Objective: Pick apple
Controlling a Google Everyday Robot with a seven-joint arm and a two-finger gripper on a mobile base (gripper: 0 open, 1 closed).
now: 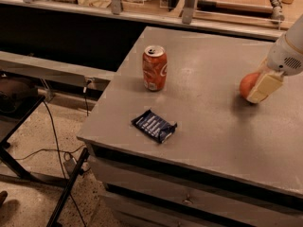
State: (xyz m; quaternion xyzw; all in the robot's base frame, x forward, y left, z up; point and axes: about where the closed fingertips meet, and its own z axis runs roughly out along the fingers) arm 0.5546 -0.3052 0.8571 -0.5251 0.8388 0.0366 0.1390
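The red-orange apple (246, 84) is at the right side of the grey table (208, 126). My gripper (256, 91) comes down from the upper right and is closing around the apple. Its cream finger (265, 87) covers the apple's right side. The apple sits just above its dark shadow on the tabletop. The white arm runs off the right edge of the camera view.
An orange-red soda can (155, 67) stands upright at the table's left middle. A dark blue snack wrapper (154, 125) lies near the front left edge. Drawers run below the table front. Cables and a dark stand are on the floor at left.
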